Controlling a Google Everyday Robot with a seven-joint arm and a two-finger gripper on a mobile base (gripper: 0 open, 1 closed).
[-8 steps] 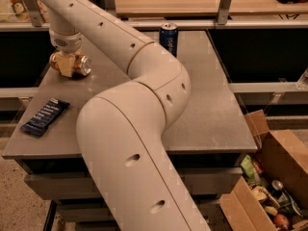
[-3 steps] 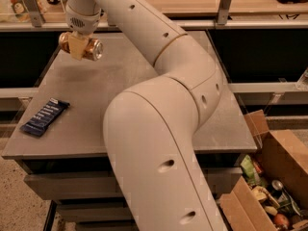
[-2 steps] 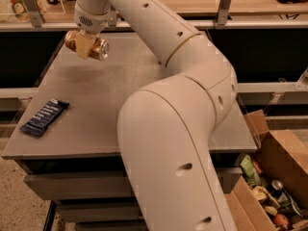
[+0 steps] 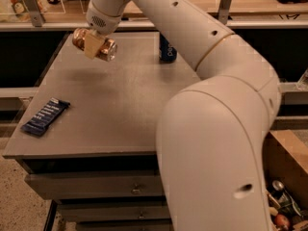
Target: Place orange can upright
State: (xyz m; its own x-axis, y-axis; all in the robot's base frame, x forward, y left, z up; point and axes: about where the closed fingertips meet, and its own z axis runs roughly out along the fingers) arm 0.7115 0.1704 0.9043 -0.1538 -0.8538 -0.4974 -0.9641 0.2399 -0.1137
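Note:
The orange can (image 4: 107,49) is a shiny gold-orange can with silver ends. It lies sideways in my gripper (image 4: 94,44), held in the air above the far left part of the grey table (image 4: 110,105). The gripper is shut on the can's middle, with its tan fingers (image 4: 92,44) across it. The arm reaches in from the lower right and hides much of the table's right side.
A dark blue soda can (image 4: 167,51) stands upright at the table's far edge, partly behind the arm. A dark blue snack packet (image 4: 45,116) lies near the table's left front corner. A cardboard box with clutter (image 4: 285,196) sits on the floor at right.
The gripper has lifted the orange can off the table's left side and carried it up and to the right. The can stays sideways in the grip.

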